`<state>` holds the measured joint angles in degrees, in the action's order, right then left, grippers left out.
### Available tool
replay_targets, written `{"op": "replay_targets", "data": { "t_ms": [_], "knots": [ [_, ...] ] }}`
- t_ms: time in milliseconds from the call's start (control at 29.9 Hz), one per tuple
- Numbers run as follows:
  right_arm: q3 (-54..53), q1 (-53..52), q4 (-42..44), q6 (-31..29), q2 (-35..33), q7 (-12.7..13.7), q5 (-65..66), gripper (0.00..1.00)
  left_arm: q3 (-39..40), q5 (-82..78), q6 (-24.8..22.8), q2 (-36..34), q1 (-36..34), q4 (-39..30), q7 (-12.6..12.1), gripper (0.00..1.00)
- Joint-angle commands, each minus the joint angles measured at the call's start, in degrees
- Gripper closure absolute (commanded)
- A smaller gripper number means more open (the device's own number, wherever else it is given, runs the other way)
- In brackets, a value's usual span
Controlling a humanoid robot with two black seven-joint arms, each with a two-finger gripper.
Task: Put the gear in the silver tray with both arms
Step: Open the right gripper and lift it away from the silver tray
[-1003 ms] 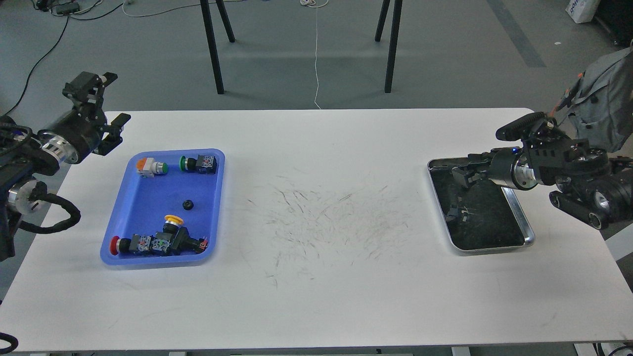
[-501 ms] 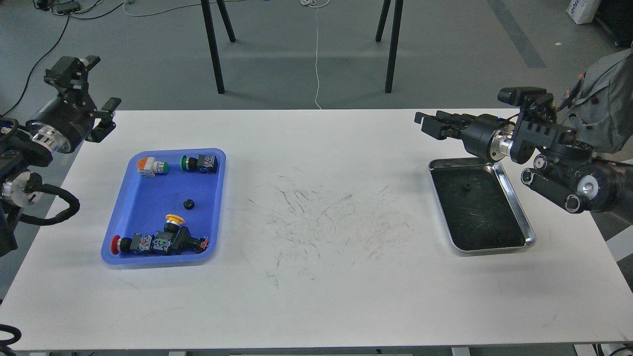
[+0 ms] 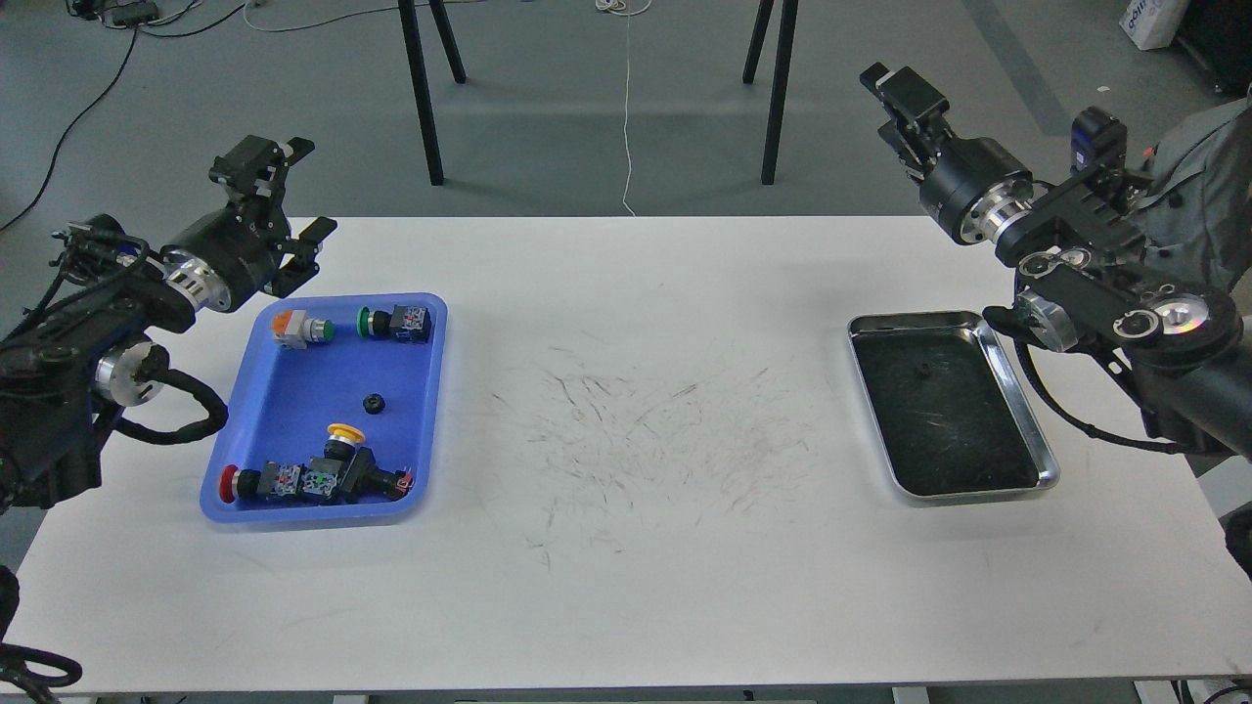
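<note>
White bench (image 3: 626,587), scuffed at its middle. Blue tray (image 3: 293,411) near the left edge, holding push-button switches (image 3: 313,479) and one small black gear (image 3: 372,403). Silver tray (image 3: 1022,411) near the right edge, with a small dark gear (image 3: 920,370) on its inner bottom toward the far end. Left hand (image 3: 289,191) raised over the far left corner, fingers spread, holding nothing. Right hand (image 3: 895,93) lifted beyond the far right corner, holding nothing; seen end-on, so opening impossible to tell.
</note>
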<state>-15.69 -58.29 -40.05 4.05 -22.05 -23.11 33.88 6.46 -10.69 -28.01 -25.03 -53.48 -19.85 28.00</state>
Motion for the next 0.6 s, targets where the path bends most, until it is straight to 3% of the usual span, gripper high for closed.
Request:
{"op": "replay_targets", "data": {
  "t_ms": [0, 568],
  "knots": [
    [-0.31, 0.46, -0.02, 1.66, 1.56, -0.01, -2.5, 0.18, -3.38, 0.4, 0.01, -0.02, -1.27, 0.42, 0.0, 0.0],
    [-2.59, 3.53, -0.73, 5.36, 4.2, -0.09, -2.5, 0.16, 0.48, 1.11, 0.01, 4.73, -2.42, 4.82, 0.0, 0.0]
  ]
}}
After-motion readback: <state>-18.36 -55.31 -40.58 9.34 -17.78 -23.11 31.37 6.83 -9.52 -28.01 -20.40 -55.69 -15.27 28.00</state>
